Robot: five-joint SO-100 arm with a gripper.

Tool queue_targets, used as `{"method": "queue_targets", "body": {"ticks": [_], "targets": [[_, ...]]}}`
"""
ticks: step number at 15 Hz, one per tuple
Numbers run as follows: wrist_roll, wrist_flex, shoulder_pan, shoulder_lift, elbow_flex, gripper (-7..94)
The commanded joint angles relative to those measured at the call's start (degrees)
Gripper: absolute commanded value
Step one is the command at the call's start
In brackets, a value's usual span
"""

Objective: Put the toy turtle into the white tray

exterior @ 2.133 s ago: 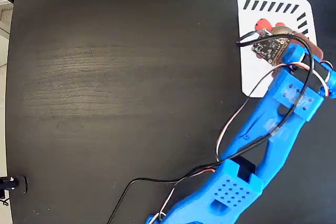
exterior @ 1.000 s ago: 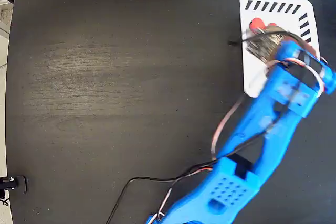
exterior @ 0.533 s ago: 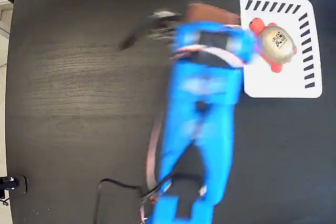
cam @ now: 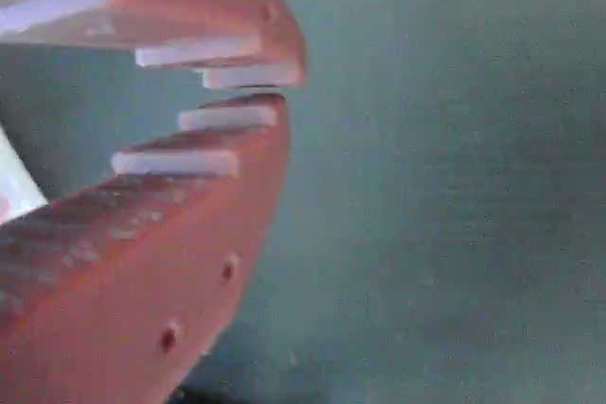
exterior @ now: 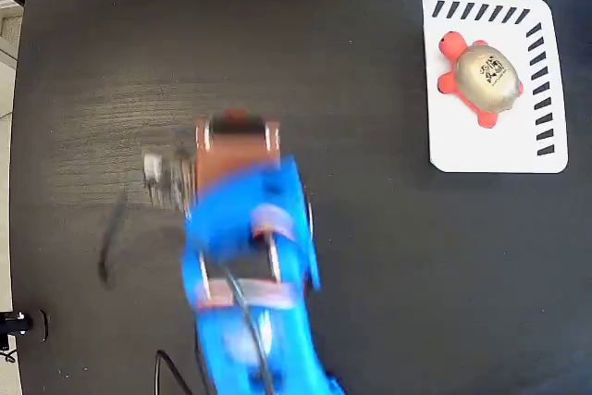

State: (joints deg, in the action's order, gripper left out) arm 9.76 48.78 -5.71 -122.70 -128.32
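Observation:
The toy turtle point(exterior: 483, 76), with its red-orange head and legs and shiny beige shell, lies in the white tray point(exterior: 490, 150) at the upper right of the fixed view. Nothing touches it. My blue arm stands far to the left of the tray, blurred by motion, and its orange-brown gripper point(exterior: 236, 129) hangs over the black table. In the wrist view the toothed orange jaws meet at their tips, so the gripper point(cam: 270, 94) is shut with nothing between the teeth. Neither turtle nor tray shows in that view.
A black wooden table point(exterior: 370, 256) fills the fixed view. Dark cables point(exterior: 171, 367) trail from the arm's base at the bottom. A small black fitting point(exterior: 23, 323) sits at the lower left table edge.
A second ago the gripper was over the turtle at the tray. Since then the arm has swung fast to the left and down the picture, leaving the turtle lying in the tray.

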Motion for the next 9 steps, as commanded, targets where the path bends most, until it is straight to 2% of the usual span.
{"method": "queue_targets", "body": {"ticks": [1, 4, 9], "targets": [[-0.18, -3.87, -0.88, -19.42, -11.78, -4], [-2.72, -0.70, 2.29, -36.91, -26.46, -4], [-5.71, 11.95, 3.78, -55.02, -35.07, -4]]}}
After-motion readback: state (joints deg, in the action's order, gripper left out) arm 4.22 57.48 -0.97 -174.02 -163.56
